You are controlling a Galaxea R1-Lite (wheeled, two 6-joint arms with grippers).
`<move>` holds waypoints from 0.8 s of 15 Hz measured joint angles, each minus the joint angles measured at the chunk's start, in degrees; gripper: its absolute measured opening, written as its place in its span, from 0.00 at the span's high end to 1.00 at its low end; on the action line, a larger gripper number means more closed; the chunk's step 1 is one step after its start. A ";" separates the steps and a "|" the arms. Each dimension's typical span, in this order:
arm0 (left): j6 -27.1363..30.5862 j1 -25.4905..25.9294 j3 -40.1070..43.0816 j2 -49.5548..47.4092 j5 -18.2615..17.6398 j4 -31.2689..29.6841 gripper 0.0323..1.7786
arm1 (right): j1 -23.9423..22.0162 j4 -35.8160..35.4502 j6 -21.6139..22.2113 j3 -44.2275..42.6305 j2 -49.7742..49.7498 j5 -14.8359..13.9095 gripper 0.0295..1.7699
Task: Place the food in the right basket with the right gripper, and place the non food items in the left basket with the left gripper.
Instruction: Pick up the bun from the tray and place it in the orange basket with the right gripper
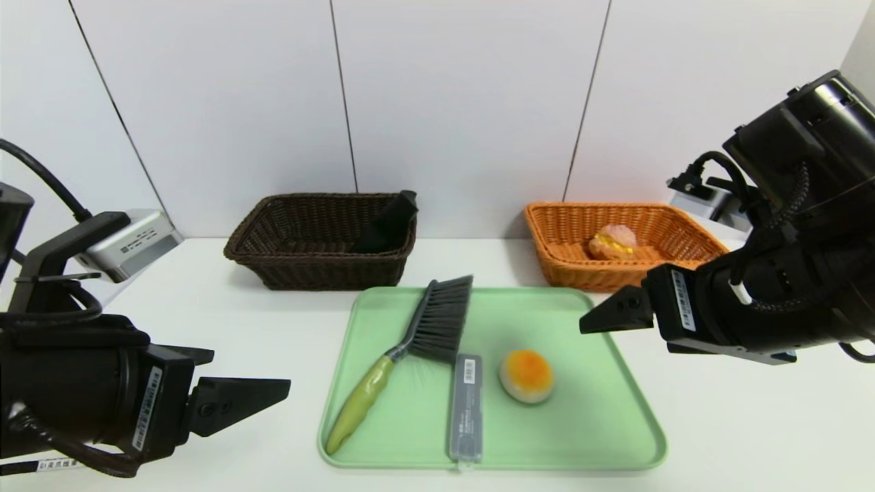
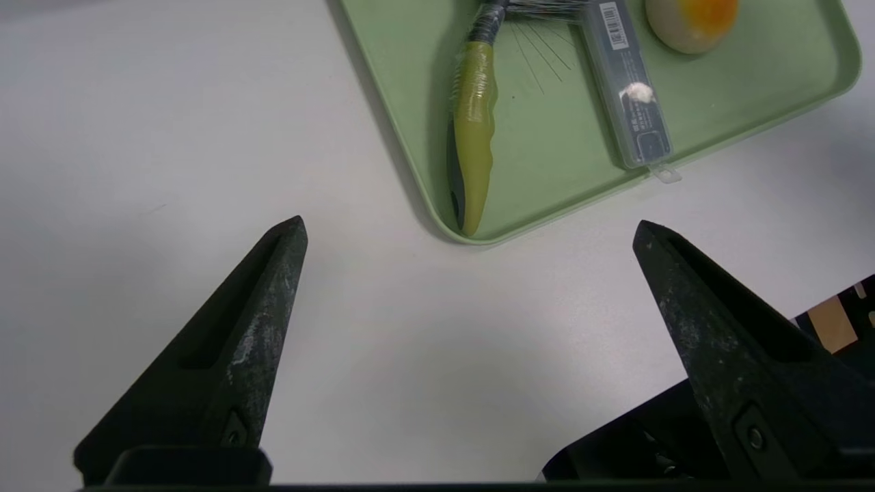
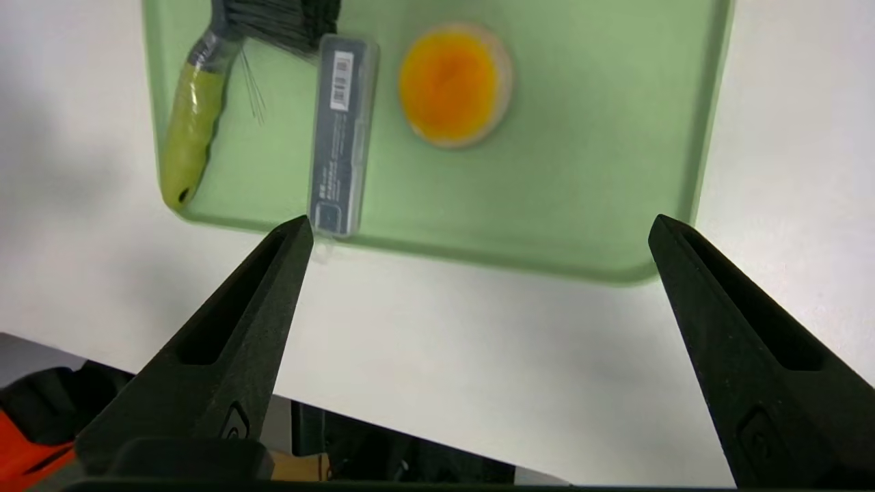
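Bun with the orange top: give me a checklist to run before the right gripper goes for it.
1. Right gripper open with nothing in it: ok.
2. Bun on the green tray, nothing lying on top: ok.
3. Bun apart from the slim case: ok.
4. Orange basket has room beside the cream puff: ok.
5. Left gripper away from the bun, off the tray's near left corner: ok.
6. Bun's underside free of sticking: cannot tell.

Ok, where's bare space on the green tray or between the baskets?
Free: the green plastic tray's right side, beyond the round orange-topped bun; white tabletop between the dark brown wicker basket and orange wicker basket. Crowded: tray middle, where brush bristles meet the slim grey case.
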 joint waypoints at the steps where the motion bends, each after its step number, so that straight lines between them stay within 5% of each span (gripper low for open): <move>1: -0.24 -0.06 -0.11 0.28 -0.02 -0.06 0.05 | -0.02 0.02 0.26 0.49 -0.07 0.01 0.04; 12: -4.22 0.21 2.10 -3.04 0.55 0.49 0.05 | 1.60 1.90 1.49 -7.45 14.70 -1.21 0.04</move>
